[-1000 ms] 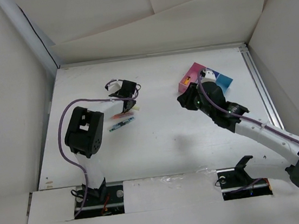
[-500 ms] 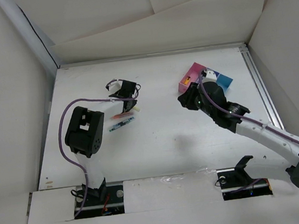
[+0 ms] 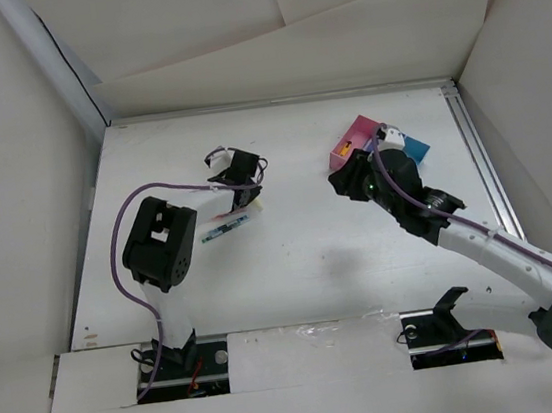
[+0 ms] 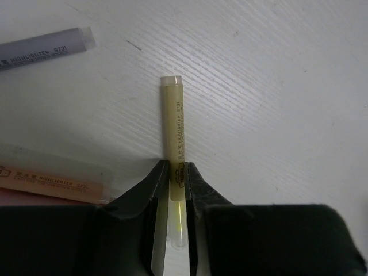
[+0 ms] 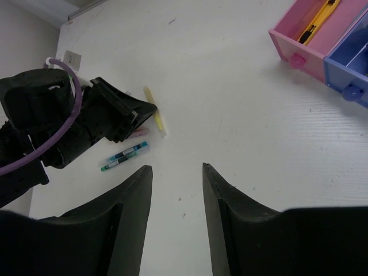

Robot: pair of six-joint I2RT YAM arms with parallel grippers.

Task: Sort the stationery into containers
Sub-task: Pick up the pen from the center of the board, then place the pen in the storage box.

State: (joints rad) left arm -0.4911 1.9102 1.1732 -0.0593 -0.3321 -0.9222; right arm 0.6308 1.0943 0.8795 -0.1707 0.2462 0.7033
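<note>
- Noted white, ribbed, lightly scuffed worktop (image 3: 302, 254); white board walls (image 3: 234, 30) behind and beside.
- Found left jaws nipped tight on yellow highlighter (image 4: 173, 121), flat on worktop.
- Found right jaws wide apart, empty, near containers (image 5: 310, 60).

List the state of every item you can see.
Left end effector, shut on the yellow highlighter.
Right end effector, open, empty.
Yellow highlighter, capped, gripped around its middle.
Grey highlighter, capped, lying loose.
Pink container, open-topped, holding a yellow-black piece.
Teal pen, lying loose.
</note>
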